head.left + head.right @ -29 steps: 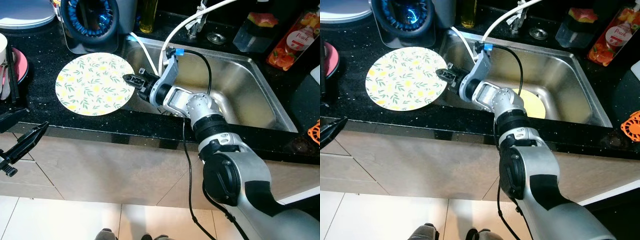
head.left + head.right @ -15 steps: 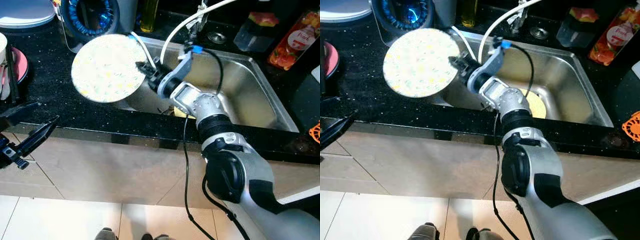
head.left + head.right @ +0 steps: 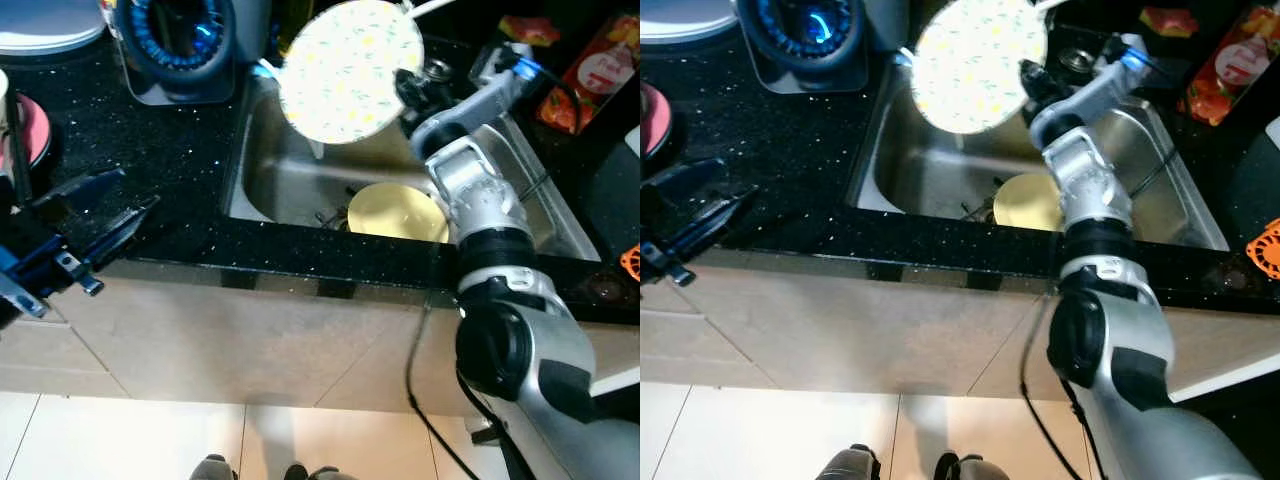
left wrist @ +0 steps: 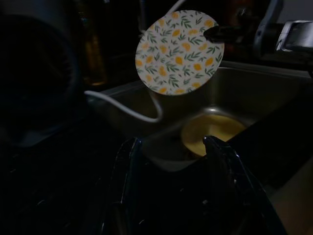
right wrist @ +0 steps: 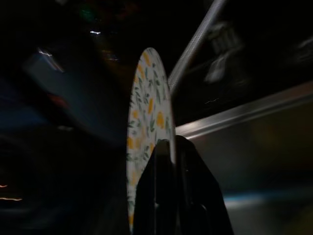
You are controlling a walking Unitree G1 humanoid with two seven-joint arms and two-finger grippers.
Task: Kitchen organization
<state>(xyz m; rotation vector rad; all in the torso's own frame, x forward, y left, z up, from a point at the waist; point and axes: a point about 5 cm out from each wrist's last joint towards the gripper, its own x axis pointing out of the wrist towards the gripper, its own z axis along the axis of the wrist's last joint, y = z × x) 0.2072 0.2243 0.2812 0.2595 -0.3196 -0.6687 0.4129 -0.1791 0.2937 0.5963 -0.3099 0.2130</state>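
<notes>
A: Plate look? Where?
B: Round floral plate, yellow-green print, on edge above the sink, near the tap; right gripper pinches its rim.
A: Left?
B: Left gripper fingers apart, near counter.

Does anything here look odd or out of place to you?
Yes: the flowered plate hangs in mid-air over the sink, pinched by its rim in the right tool. A yellow plate lies in the basin.
</notes>
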